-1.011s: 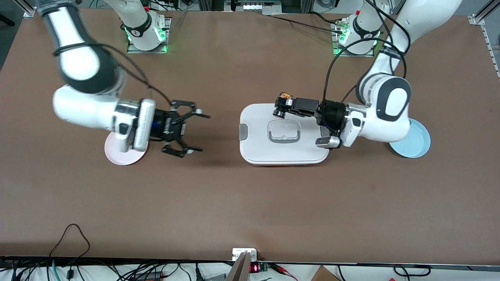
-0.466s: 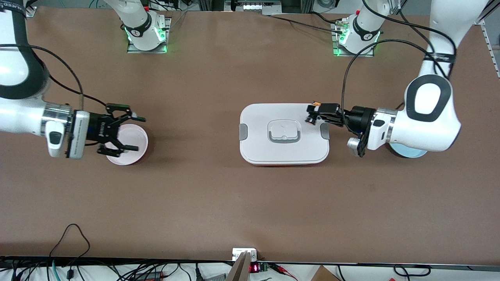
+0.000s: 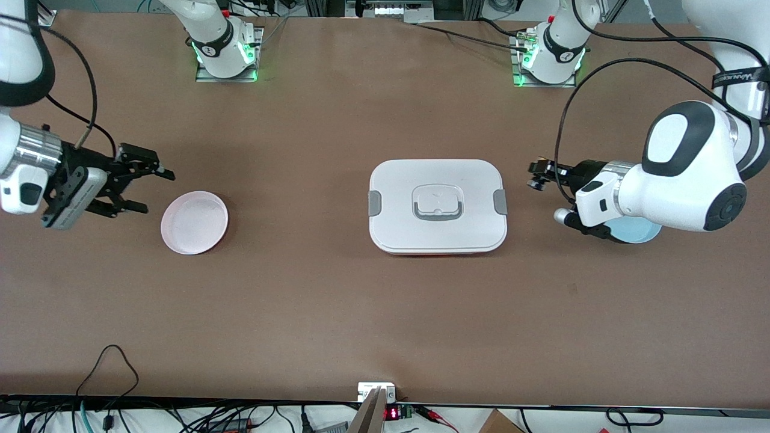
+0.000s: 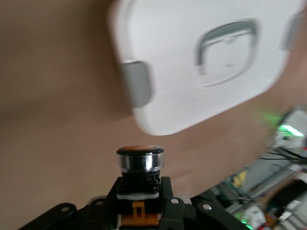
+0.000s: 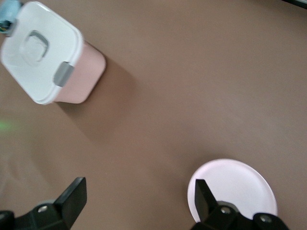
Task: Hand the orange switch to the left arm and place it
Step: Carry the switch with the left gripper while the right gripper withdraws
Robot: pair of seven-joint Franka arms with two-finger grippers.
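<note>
The right gripper hung in the air over bare table at the right arm's end, just beside the pink plate and not over it. Its two fingers stood spread wide apart with nothing between them; the right wrist view showed the same gap, with bare table and the plate's rim under it.

The box sat on the table between the two arms, lid on, with a grey clip at each short end and a grey-outlined handle recess in the lid. The right wrist view showed a pink lower body under the white lid.

The left gripper was in the air over bare table, just off the end of the box that faces the left arm, clear of the lid. Its fingers were clamped shut on the orange switch. The left wrist view showed the switch standing out from between the fingers, its orange cap outermost, above a black collar and a silver ring, pointing toward the box. A light blue plate lay on the table, partly covered by the left arm's wrist.
</note>
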